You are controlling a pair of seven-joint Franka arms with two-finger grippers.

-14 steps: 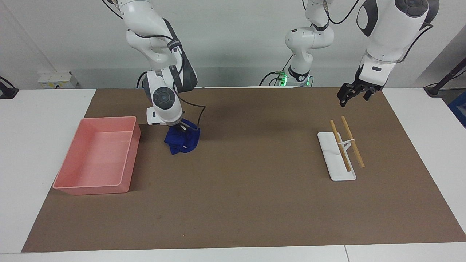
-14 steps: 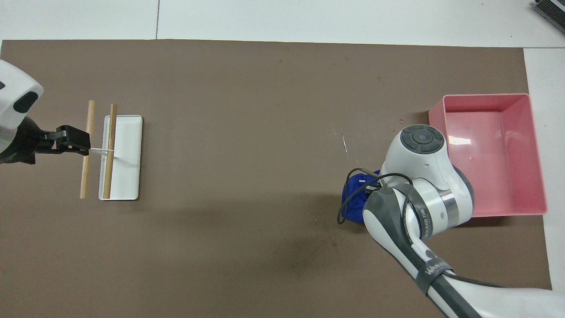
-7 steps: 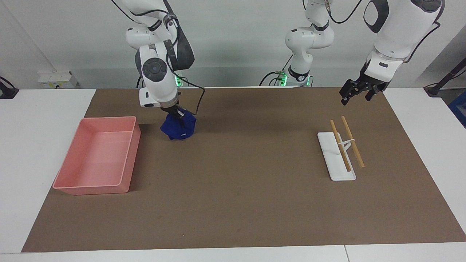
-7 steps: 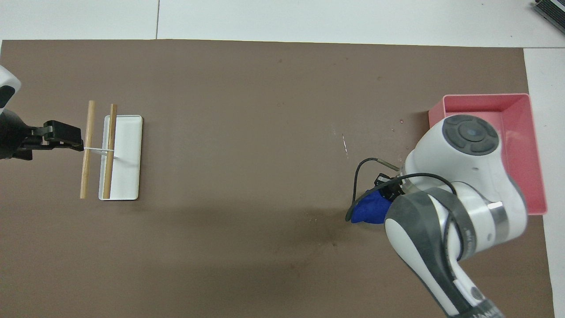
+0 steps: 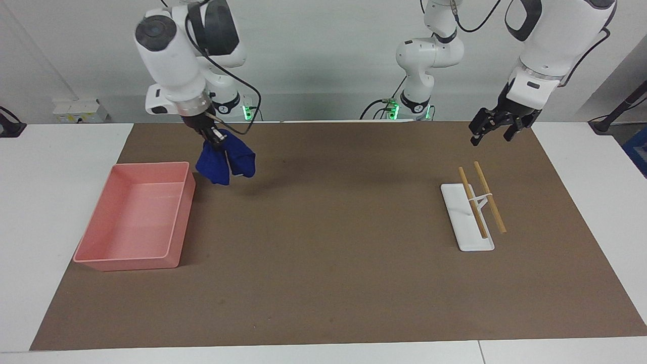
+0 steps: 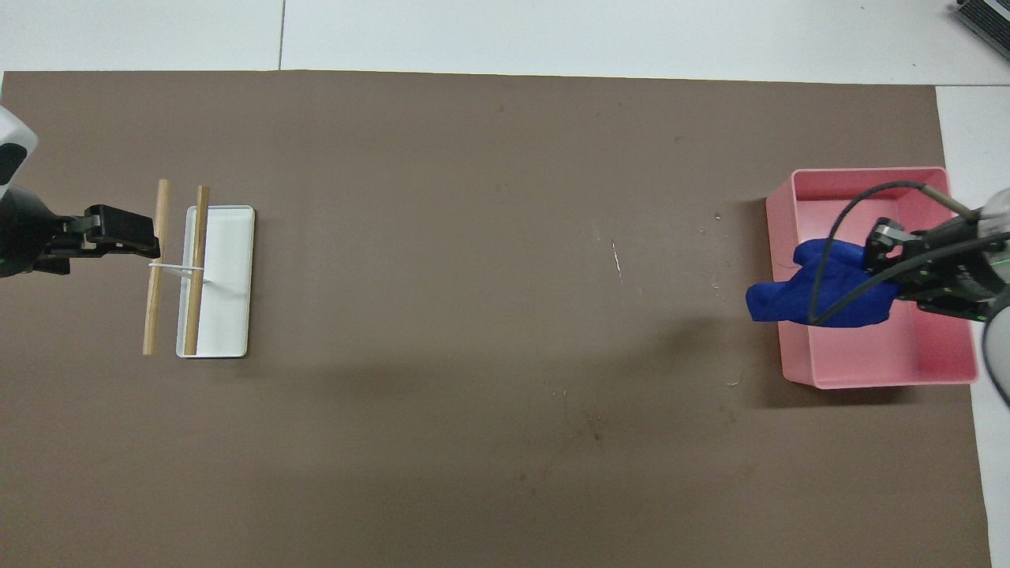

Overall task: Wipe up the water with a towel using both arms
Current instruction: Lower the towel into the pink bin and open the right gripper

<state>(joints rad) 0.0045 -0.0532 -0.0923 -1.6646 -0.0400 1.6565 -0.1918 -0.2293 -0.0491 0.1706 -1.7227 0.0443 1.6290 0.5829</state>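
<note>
The right gripper (image 5: pixel 215 137) is clamped on the blue towel (image 5: pixel 225 162), which hangs bunched in the air at the upper left of the facing view, above the mat just beside the pink tray (image 5: pixel 96 258). The water droplets (image 6: pixel 714 272) lie on the mat beside the tray, roughly under the towel, so the wipe means coming down. The left gripper (image 5: pixel 491 129), fingers spread and empty, waits over the mat near the white rack (image 5: pixel 467 237).
</note>
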